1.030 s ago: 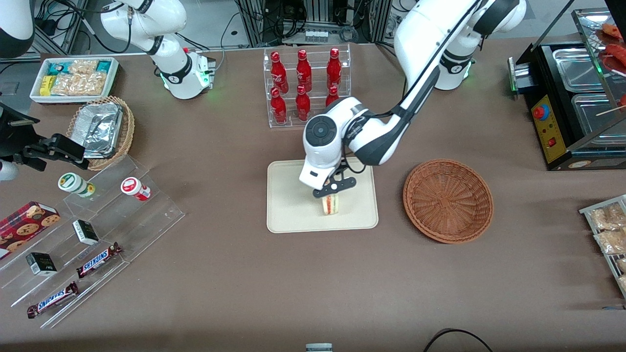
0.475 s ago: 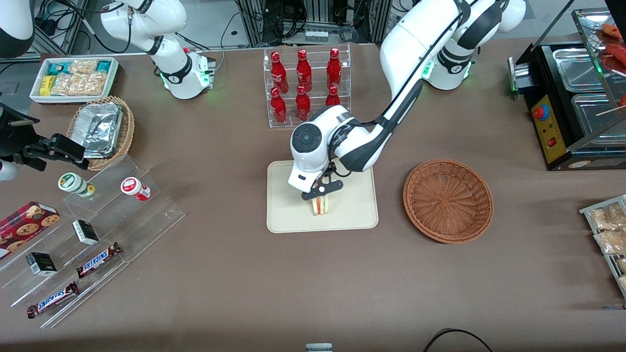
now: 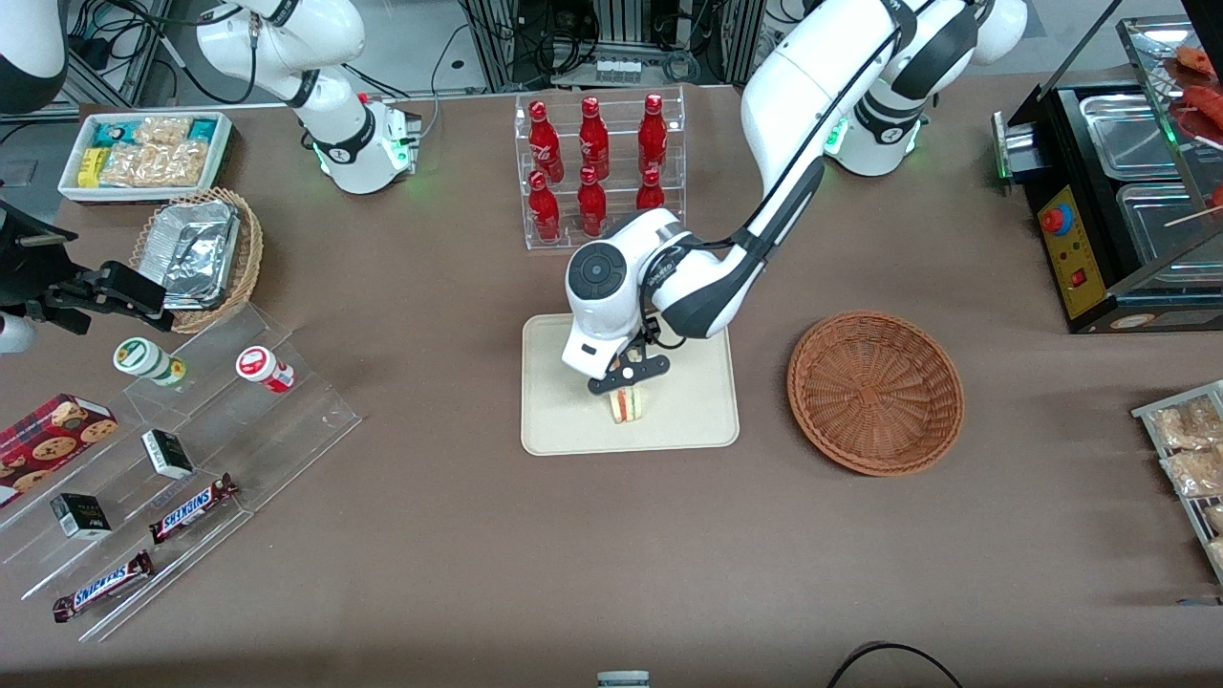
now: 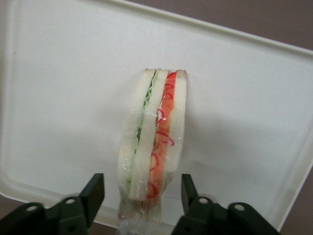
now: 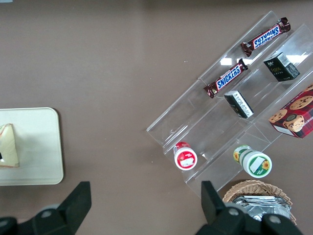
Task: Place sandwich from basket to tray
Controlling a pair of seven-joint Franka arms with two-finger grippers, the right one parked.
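Left arm's gripper (image 3: pixel 626 386) hangs low over the tray (image 3: pixel 564 420), straight above the sandwich (image 3: pixel 626 405); in the wrist view the gripper (image 4: pixel 143 192) has its two fingers (image 4: pixel 95 188) spread to either side of the sandwich (image 4: pixel 154 142), with a thin gap of tray (image 4: pixel 58 98) showing on each side, so I read it as opened and holding nothing, only straddling the wedge; the sandwich stands on its edge, bread slices upright, red and green layers facing up, clear wrap bunched at the end between the fingers; it stands that way probably because the fingers pinched it across the flat bread faces and set it down without tipping it; in the front view it sits at about the tray's middle, inside the rim, only its camera-side end showing past the gripper; the basket (image 3: pixel 874 392) lies at 3 o'clock from the tray, well apart, nothing in it; rack of red bottles (image 3: pixel 594 167) at 12 o'clock from the tray, clear of the work; judgement: sandwich is delivered, what remains is a straight lift so the fingers don't drag the wrap or knock the wedge over; standing on a narrow edge it looks easy to topple.
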